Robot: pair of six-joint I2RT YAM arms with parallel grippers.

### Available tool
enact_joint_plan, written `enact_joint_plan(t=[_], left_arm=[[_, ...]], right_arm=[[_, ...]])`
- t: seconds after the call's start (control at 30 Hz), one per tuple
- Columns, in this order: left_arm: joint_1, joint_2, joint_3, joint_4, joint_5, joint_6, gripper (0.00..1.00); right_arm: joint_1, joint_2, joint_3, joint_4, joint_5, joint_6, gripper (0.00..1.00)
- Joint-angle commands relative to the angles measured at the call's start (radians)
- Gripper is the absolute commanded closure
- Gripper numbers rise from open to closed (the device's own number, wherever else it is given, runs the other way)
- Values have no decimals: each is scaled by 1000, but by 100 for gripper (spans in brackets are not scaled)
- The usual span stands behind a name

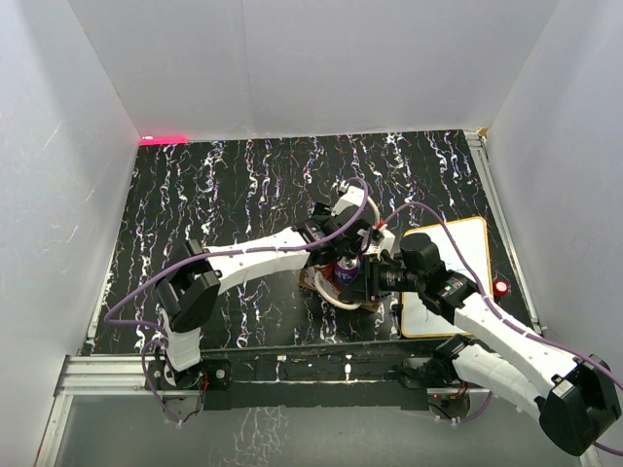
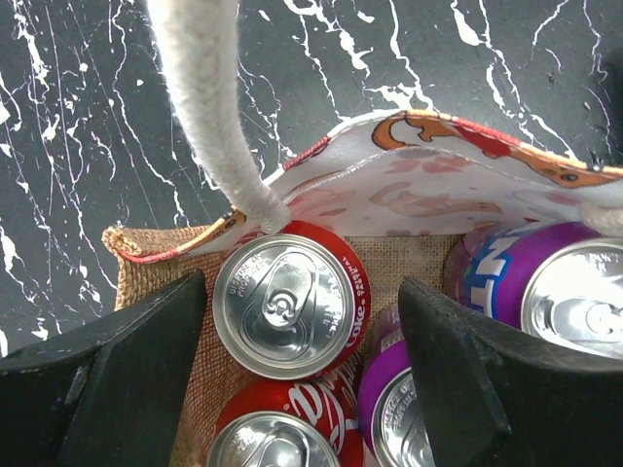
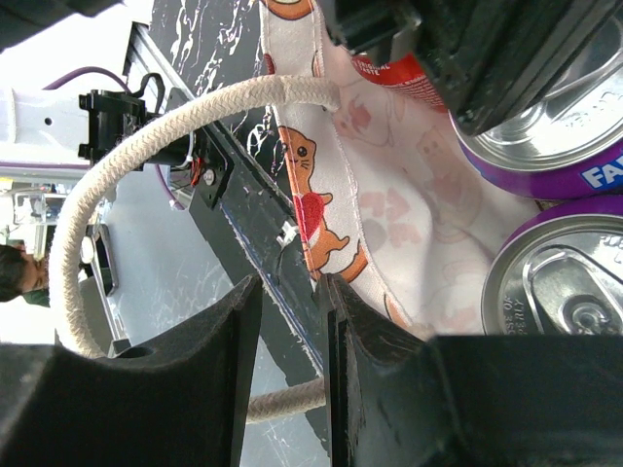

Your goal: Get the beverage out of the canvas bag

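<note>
The canvas bag [image 1: 326, 284] sits mid-table, its burlap wall [image 2: 146, 255] and spotted trim [image 2: 438, 180] showing in the left wrist view. Inside stand two red Coke cans [image 2: 292, 304] [image 2: 282, 428] and purple cans [image 2: 574, 282] [image 2: 409, 409]. My left gripper [image 2: 302, 292] is open, its jaws astride the upper Coke can without touching it; it shows over the bag in the top view [image 1: 348, 255]. My right gripper [image 3: 287, 287] is at the bag's near rim [image 3: 311, 224], jaws narrowly apart, with a cream handle [image 3: 73, 243] looping beside them.
A white orange-rimmed board [image 1: 458, 263] lies right of the bag, under my right arm. A red button [image 1: 501, 288] sits at the right edge. The other cream handle [image 2: 204, 97] hangs across the left wrist view. White walls enclose the table.
</note>
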Motion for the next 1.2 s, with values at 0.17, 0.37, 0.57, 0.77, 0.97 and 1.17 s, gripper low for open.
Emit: enact_joint_plan(t=[0.17, 0.37, 0.57, 0.77, 0.97, 1.17], left_arm=[[4, 81, 79, -190, -180, -201, 32], [4, 107, 120, -276, -250, -362, 27], [6, 143, 130, -314, -208, -430, 25], [5, 170, 111, -315, -181, -436, 21], [5, 187, 109, -301, -162, -379, 29], [5, 111, 52, -215, -130, -303, 49]], right_arm=[[1, 19, -11, -91, 110, -76, 66], [1, 17, -7, -89, 126, -74, 66], [1, 30, 4, -92, 128, -79, 66], [1, 30, -5, -84, 129, -76, 66], [1, 28, 6, -90, 144, -79, 66], [1, 3, 32, -106, 191, -80, 65]])
